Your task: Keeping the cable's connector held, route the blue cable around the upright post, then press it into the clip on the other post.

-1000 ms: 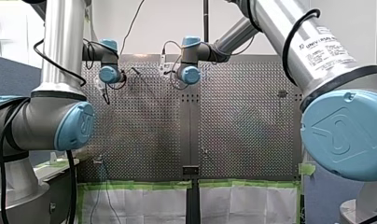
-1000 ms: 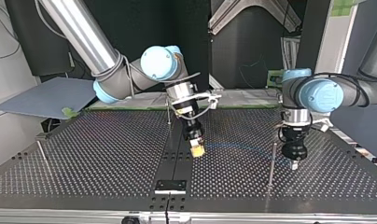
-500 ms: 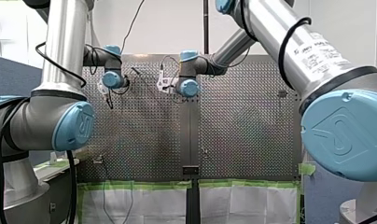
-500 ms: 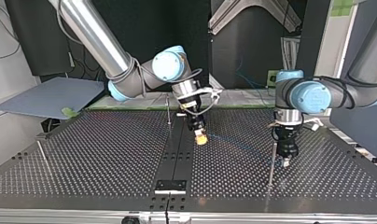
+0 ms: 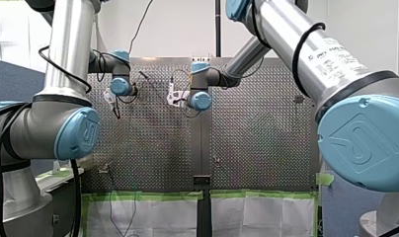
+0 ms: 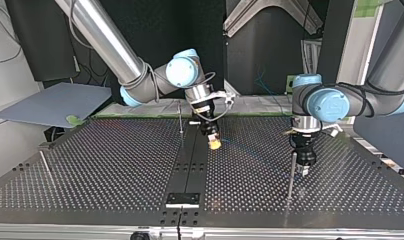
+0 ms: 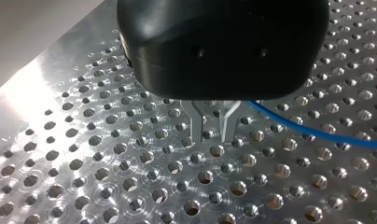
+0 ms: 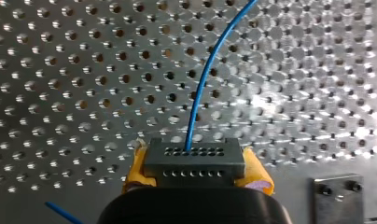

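Over the perforated table (image 6: 115, 165), your right gripper (image 8: 194, 170) clamps the connector (image 8: 194, 156). The cable (image 8: 203, 88) trails over the holes. Your left gripper is open and empty.

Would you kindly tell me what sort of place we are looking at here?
Probably a robotics lab workcell: two UR arms, my right arm and my left arm, reach over a perforated metal table with an upright post and a blue cable.
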Controlling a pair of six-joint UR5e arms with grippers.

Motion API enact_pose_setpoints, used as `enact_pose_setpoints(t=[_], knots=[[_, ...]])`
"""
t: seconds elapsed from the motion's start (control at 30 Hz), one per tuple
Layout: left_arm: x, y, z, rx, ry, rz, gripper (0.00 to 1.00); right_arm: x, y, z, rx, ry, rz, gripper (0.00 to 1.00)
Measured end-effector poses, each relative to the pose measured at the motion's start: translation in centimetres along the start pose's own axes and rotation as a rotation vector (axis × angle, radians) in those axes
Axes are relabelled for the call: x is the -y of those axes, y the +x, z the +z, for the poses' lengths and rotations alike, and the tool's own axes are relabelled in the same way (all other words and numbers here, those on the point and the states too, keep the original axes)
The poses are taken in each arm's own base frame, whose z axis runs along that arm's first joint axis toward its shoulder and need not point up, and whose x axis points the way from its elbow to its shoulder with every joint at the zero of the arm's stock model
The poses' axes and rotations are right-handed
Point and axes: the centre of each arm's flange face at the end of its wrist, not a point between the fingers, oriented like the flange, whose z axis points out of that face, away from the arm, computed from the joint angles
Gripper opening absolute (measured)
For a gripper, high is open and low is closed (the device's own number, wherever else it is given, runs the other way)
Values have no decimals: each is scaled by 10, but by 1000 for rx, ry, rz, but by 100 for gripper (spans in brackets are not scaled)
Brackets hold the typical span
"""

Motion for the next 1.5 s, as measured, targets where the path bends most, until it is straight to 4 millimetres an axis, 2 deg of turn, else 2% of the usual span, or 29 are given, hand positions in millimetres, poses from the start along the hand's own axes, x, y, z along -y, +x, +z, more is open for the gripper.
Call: enact_pose_setpoints(t=[0.07, 0.1, 0.17, 0.2, 0.27, 0.3, 0.37, 0.4, 0.43, 0.77, 1.07, 1.3, 1.5], knots=[[0, 0, 0, -3, 4, 1, 32, 0, -7, 0, 10, 1, -1, 0], [1, 1, 0, -5, 6, 1, 32, 0, -12, 0, 17, 1, -2, 0], [0, 1, 0, -6, 4, 4, 49, 0, -20, 0, 28, 1, -4, 0], [-1, 1, 0, -6, 0, 5, 49, 0, -24, 0, 33, 1, -5, 0], [-2, 0, 0, -6, -8, 6, 71, 0, -29, -1, 39, 0, -5, 0], [-2, 0, 0, -6, -10, 7, 71, -1, -31, -1, 42, 0, -6, 0], [-3, 0, -1, -8, -15, 7, 96, -1, -34, -1, 46, -1, -6, 0], [-4, 0, -1, -10, -18, 7, 96, -1, -35, -1, 47, -1, -6, 0], [-4, 1, -1, -11, -22, 6, 100, -1, -37, -1, 49, -2, -7, 0], [-7, 1, -2, -20, -27, -4, 100, -9, -75, -14, 110, -20, -14, 0], [-8, 4, 0, -23, -18, -18, 100, -22, -128, -34, 192, -43, -25, 0], [-11, 14, 3, -43, -15, -23, 100, -28, -182, -54, 255, -72, -33, 0], [-10, 15, 3, -42, -11, -23, 100, -32, -214, -68, 281, -83, -35, 0]])
